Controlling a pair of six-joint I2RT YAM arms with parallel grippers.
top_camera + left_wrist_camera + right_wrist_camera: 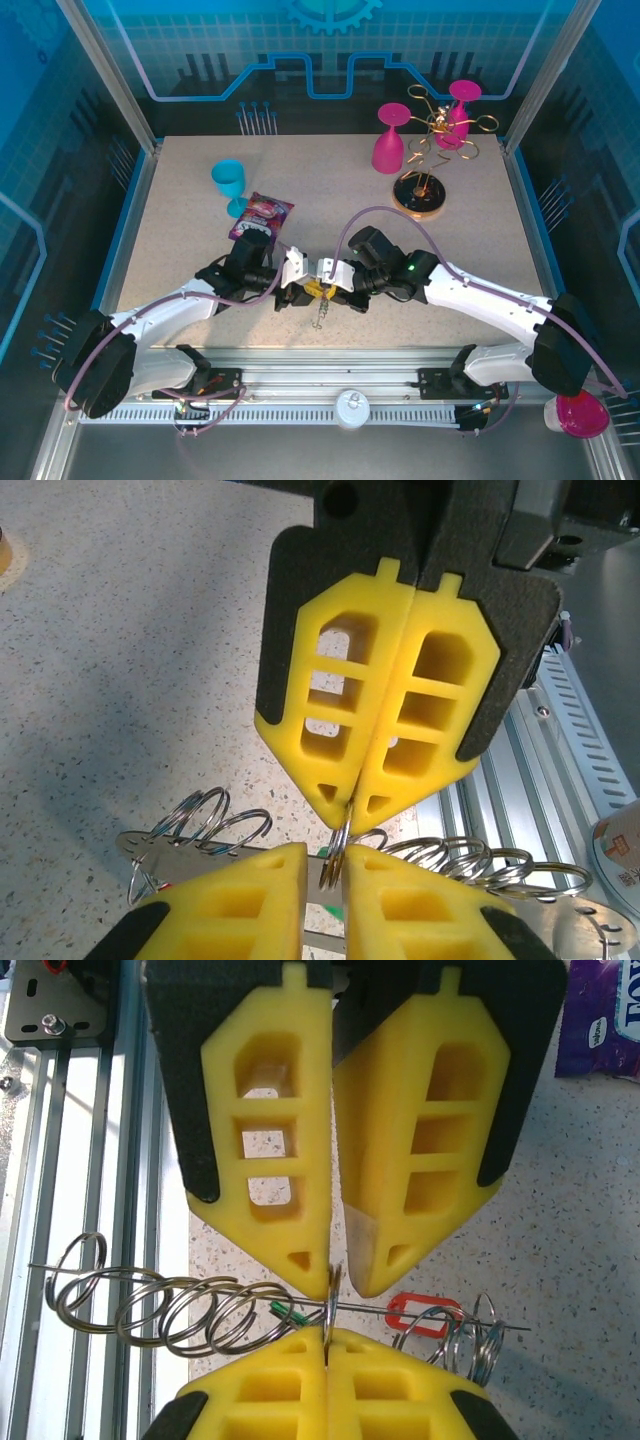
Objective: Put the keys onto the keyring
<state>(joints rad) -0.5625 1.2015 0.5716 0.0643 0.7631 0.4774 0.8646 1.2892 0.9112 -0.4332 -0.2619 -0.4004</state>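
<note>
Top view: both arms meet tip to tip over the near middle of the table [180, 200], just in front of the purple snack packet [262, 215]. The spare wire rings [320, 315] appear as a small tangle just below the fingertips, too small there to sort out.

Left wrist view: the left gripper [325, 860] sits at the bottom of the frame, jaws nearly closed with a narrow slot between them. A small pinched ring [337, 845] stands upright in that slot. Whether the pads press it cannot be told. The right gripper [347, 805] points down from above with its jaws fully together, the tips nipping the top of the same ring. The keyring [592, 927], flat grey metal with holes, runs crosswise behind the left fingers. One end shows at each side, and the spare wire rings cluster along it. The tags barely register here.

Right wrist view: this one resolves the tags. The red-tagged key [425, 1315] lies to the right of the pinched ring and the green-tagged key [288, 1309] just to its left, both among the coils. A thin straight grey line threads through them. Whether that is the keyring seen edge-on cannot be told. A corner of the packet shows at upper right.
</note>
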